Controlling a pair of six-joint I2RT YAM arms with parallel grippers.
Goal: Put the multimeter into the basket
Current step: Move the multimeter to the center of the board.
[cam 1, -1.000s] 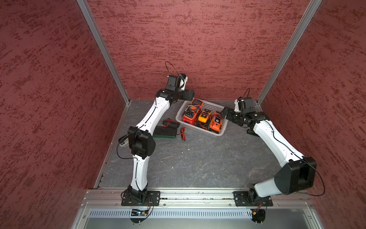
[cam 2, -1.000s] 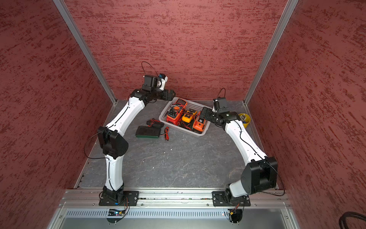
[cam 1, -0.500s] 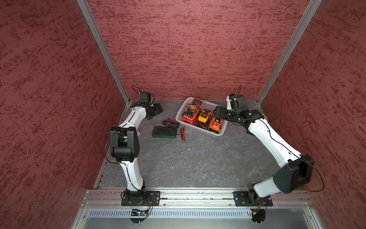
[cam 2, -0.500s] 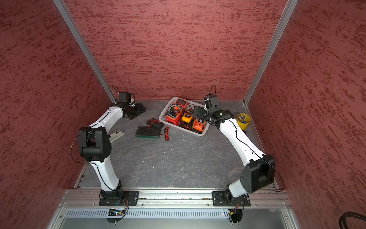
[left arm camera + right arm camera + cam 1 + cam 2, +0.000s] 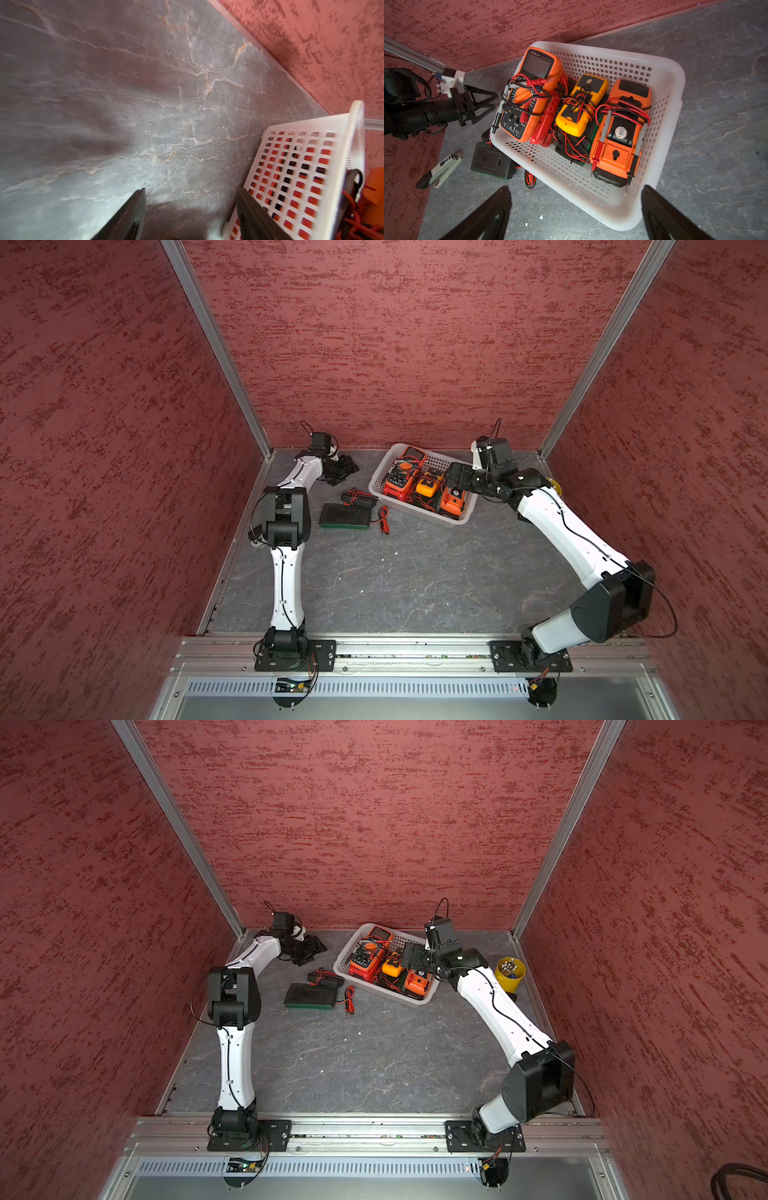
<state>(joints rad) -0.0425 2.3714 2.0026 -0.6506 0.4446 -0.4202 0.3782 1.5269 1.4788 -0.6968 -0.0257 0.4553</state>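
The white perforated basket (image 5: 415, 512) (image 5: 386, 992) (image 5: 679, 87) (image 5: 301, 166) stands at the back of the table and holds several orange and yellow meters wrapped in leads (image 5: 533, 93). One dark multimeter (image 5: 345, 517) (image 5: 309, 997) (image 5: 492, 162) lies face down on the table, just left of the basket. My left gripper (image 5: 343, 472) (image 5: 191, 191) is low near the back left corner, open and empty, a short way from the basket's end. My right gripper (image 5: 455, 479) (image 5: 576, 188) hangs open and empty over the basket's right end.
A black bundle with red leads (image 5: 357, 498) and a loose coil of leads (image 5: 383, 520) lie beside the dark multimeter. A white stapler-like thing (image 5: 442, 170) lies by the left wall. A yellow cup (image 5: 510, 973) stands right of the basket. Red walls enclose the table.
My left arm swung from the basket's left corner out to the back left corner and dropped low, its jaws narrowing. My right gripper shifted slightly over the basket.
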